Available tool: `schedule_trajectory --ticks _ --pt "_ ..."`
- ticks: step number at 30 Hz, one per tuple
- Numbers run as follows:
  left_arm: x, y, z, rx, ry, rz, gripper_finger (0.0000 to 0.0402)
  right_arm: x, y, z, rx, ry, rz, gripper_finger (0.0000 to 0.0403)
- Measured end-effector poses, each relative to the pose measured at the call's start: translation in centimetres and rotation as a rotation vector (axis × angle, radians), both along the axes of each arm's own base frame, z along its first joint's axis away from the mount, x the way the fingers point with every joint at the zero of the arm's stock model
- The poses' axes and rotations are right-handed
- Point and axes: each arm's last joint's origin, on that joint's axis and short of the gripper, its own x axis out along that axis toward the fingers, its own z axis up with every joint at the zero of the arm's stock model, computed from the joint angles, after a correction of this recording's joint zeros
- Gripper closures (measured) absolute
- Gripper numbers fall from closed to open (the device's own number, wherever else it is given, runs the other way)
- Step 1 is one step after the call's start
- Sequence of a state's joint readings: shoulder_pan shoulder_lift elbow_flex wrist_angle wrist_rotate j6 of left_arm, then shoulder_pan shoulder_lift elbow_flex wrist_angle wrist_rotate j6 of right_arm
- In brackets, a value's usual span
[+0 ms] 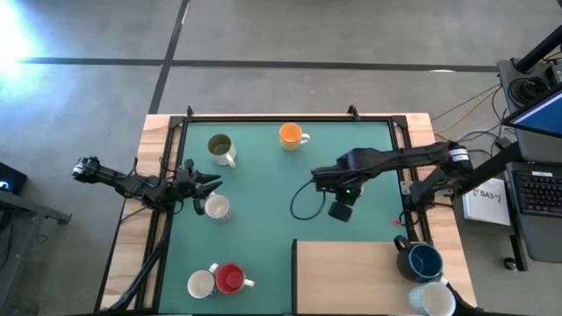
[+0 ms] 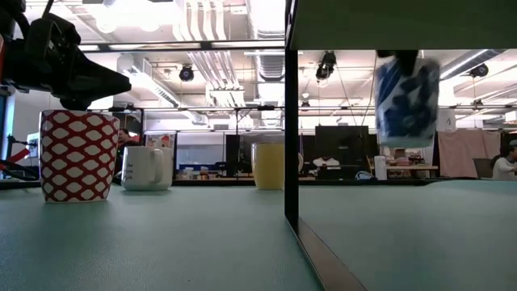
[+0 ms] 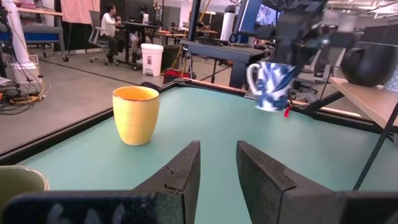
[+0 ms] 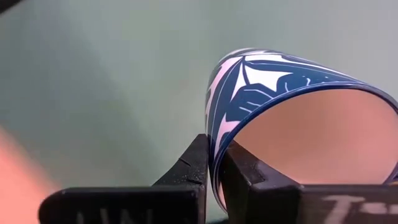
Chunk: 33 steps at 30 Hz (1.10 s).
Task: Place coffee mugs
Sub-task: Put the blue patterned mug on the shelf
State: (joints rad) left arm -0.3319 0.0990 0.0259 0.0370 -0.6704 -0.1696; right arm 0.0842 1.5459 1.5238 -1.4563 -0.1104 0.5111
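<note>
My right gripper is shut on a blue-and-white patterned mug, held above the green mat right of centre; the mug also shows in the left wrist view. My left gripper is open and empty at the mat's left side, just beside a white mug. An olive-inside white mug and an orange mug stand at the far side. A white mug and a red mug stand at the near left. My right gripper pinches the patterned mug's wall at the rim, one finger inside the mug and one outside. The fingers come from above, pointing down. The mug hangs below them, slightly tilted, lifted clear of the mat.
A raised wooden platform fills the near right corner; a dark blue mug and a white mug stand at its right end. A black frame rims the mat. The mat's middle is bare.
</note>
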Motion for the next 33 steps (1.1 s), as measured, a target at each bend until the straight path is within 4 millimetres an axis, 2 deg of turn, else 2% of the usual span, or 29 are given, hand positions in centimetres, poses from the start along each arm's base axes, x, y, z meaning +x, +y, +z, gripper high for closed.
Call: schedule_trajectory --ticks 7,13,21,28,33 --pt "0.0 0.0 0.0 0.0 0.0 0.0 0.0315 -2.4 3.1 3.0 0.05 -0.048 -0.003 0.0391" --pt "0.0 0.0 0.0 0.0 0.0 0.0 0.0315 -3.6 5.6 5.5 0.082 -0.062 0.003 0.0391" --pt "0.0 0.0 0.0 0.0 0.001 0.0 0.0315 -3.8 9.0 8.0 0.126 -0.132 0.067 0.0391" --pt "0.0 0.0 0.0 0.0 0.001 0.0 0.0315 -4.4 12.7 8.8 0.176 -0.138 0.14 0.0391" --pt "0.0 0.0 0.0 0.0 0.001 -0.001 0.0315 -5.1 15.3 8.4 0.177 -0.116 0.214 0.0391"
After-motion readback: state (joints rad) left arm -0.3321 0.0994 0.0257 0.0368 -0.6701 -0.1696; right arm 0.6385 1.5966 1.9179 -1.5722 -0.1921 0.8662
